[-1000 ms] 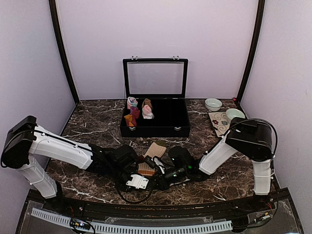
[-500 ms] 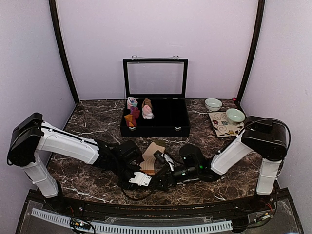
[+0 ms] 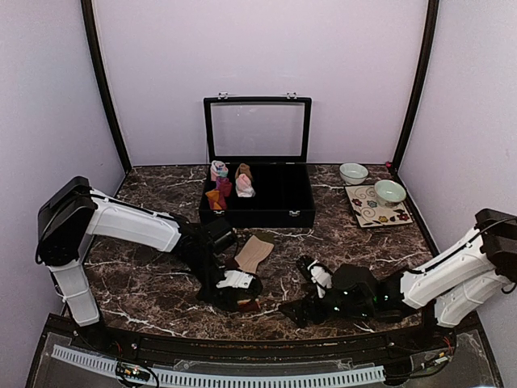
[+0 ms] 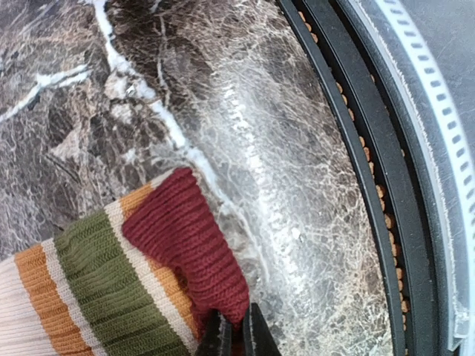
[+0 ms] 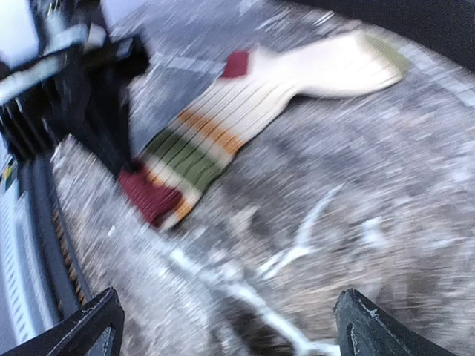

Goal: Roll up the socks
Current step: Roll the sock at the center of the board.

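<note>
A striped sock (image 3: 254, 252) lies flat on the marble table, tan foot toward the box and dark red cuff (image 4: 185, 252) toward the front edge. My left gripper (image 4: 237, 337) is shut on the rim of that red cuff; from above, the left gripper (image 3: 245, 301) hides the sock's striped middle. The right wrist view is blurred but shows the whole sock (image 5: 223, 126) with its red, green, orange and cream bands. My right gripper (image 5: 230, 330) is open and empty, low over the table to the right of the cuff, and the right gripper (image 3: 297, 293) does not touch the sock.
An open black box (image 3: 279, 212) at the back centre holds several small rolled sock bundles (image 3: 226, 184) on its left side. Two bowls (image 3: 353, 172) and a patterned mat (image 3: 370, 208) sit at the back right. The table's black front rail (image 4: 349, 148) runs close to the cuff.
My right gripper opened, let go of the sock and drew back to the right. My left gripper stayed at the cuff.
</note>
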Available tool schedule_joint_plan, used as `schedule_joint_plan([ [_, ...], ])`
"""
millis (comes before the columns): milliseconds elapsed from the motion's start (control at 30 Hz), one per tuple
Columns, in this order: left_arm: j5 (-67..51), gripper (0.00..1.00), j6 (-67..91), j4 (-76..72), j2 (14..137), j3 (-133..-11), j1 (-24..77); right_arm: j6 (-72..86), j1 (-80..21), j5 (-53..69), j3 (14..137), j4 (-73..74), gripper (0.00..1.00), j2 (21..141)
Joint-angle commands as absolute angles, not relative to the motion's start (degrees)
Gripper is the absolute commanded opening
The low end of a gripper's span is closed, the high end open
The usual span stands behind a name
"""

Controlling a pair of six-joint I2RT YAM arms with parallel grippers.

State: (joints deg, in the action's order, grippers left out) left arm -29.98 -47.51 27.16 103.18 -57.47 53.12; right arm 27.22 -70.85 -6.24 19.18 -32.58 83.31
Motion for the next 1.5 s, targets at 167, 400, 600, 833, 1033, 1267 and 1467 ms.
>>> schedule_joint_plan([
  [167, -38.0, 0.0, -49.1, 47.5, 114.6, -65.6, 45.3, 20.4, -70.3, -19.0, 18.6, -37.6, 1.0, 80.8],
  [400, -41.9, 0.0, -52.5, 56.4, 122.3, -71.8, 41.8, -4.7, -79.4, -12.3, 24.2, -38.7, 0.88, 90.6],
  [600, -46.1, 0.0, -54.2, 61.8, 127.1, -76.5, 40.1, -16.3, -80.4, -6.7, 32.4, -38.2, 0.66, 96.7],
  [833, -45.6, 0.0, -54.4, 62.5, 129.0, -77.2, 40.1, -25.7, -80.3, -0.9, 41.4, -38.8, 0.57, 105.5],
  [1033, -44.5, 0.0, -54.2, 62.2, 129.1, -77.1, 40.0, -28.8, -79.2, 2.0, 46.4, -38.2, 0.5, 111.6],
  [1267, -43.6, 0.0, -54.4, 62.5, 129.2, -77.0, 40.0, -28.3, -76.5, 3.3, 47.6, -37.1, 0.47, 113.4],
  [1467, -43.4, 0.0, -54.6, 62.9, 129.2, -77.7, 40.0, -29.7, -76.1, 3.4, 48.9, -34.8, 0.45, 114.6],
])
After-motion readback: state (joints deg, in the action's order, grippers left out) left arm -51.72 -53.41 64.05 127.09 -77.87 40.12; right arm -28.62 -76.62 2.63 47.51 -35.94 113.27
